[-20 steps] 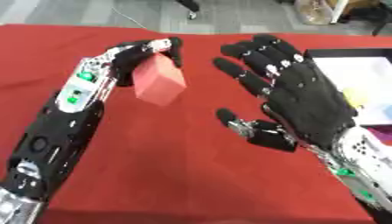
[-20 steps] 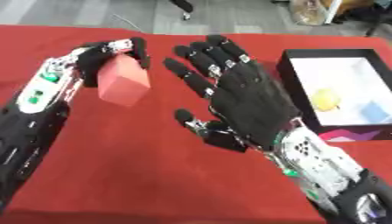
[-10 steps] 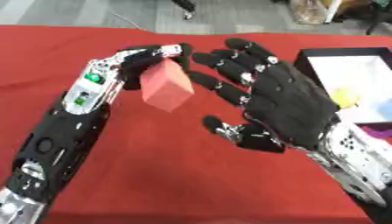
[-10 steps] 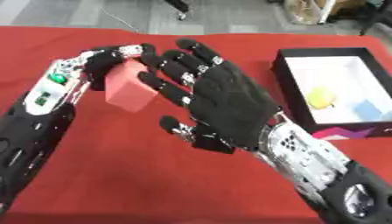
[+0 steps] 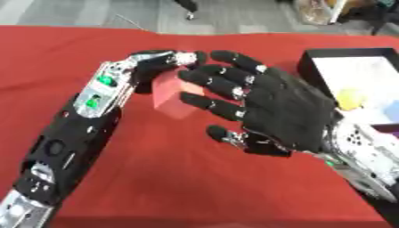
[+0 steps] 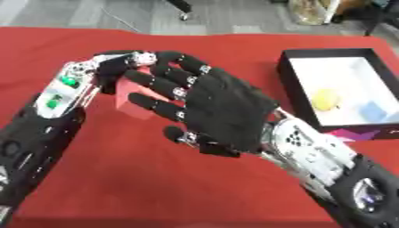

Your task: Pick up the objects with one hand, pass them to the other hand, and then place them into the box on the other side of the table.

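No readable text anywhere.

No letters, numbers, brands or signs can be read on the left hand (image 5: 160, 62), the right hand (image 5: 273, 109), the pink block (image 5: 173, 95), the black box (image 6: 290, 87) or the red tablecloth (image 5: 156, 178).

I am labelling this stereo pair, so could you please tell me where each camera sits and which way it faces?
Left eye view: in the head, looking down at the red tablecloth; left hand holds a pink block, open right hand beside it.
Right eye view: same head, set slightly rightward, showing more of the black box with a white floor.
Both share the hands, block, box and grey floor beyond.
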Tool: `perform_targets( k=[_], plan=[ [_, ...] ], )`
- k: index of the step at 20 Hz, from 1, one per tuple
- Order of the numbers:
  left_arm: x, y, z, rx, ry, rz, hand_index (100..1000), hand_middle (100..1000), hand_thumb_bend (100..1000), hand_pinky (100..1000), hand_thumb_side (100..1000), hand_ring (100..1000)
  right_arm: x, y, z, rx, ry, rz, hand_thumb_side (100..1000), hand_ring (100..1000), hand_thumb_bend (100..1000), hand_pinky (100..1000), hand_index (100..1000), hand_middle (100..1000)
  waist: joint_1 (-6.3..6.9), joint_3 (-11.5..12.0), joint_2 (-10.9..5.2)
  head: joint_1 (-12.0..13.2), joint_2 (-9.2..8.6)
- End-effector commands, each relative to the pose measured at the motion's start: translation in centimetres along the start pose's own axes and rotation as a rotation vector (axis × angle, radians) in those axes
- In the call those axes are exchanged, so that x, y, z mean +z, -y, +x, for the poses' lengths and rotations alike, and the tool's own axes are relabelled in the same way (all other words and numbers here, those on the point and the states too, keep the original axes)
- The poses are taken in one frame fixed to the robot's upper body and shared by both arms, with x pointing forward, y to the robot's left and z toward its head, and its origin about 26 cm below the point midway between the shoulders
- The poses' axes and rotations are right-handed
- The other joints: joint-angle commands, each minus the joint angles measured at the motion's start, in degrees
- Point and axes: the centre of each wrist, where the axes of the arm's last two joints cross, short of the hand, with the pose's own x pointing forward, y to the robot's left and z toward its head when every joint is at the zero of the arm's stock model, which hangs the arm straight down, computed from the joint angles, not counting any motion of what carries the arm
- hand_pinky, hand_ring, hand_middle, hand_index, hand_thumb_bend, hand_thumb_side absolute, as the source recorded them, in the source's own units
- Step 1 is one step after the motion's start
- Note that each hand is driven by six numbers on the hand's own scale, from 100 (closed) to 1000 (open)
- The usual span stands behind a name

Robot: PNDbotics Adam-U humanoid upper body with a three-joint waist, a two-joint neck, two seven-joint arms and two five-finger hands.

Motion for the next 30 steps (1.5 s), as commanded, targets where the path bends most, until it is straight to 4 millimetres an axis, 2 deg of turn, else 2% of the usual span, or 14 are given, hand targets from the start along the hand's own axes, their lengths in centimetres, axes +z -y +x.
perform_targets(
  k=[1,14,30],
  plan=[
    [-0.6,0.2,1.8,-0.010,0.000,-0.067,490,295,100,558,597,363,0.1,0.9,-0.5,0.034,0.041,0.017,100,830,325,908,917,981,0.05,0.1,-0.62,-0.2,-0.10],
    [-2.3,1.3,2.8,-0.018,0.012,-0.127,490,295,100,558,601,362,0.2,1.1,-0.8,0.077,0.057,0.060,100,828,338,918,918,998,0.23,0.4,-0.70,-1.0,-0.10],
    [-3.8,2.6,3.9,-0.003,0.034,-0.190,490,296,100,558,610,362,0.4,1.0,-0.8,0.111,0.051,0.073,100,827,316,924,916,1000,0.37,0.7,-0.65,-0.6,-0.10]
  ],
)
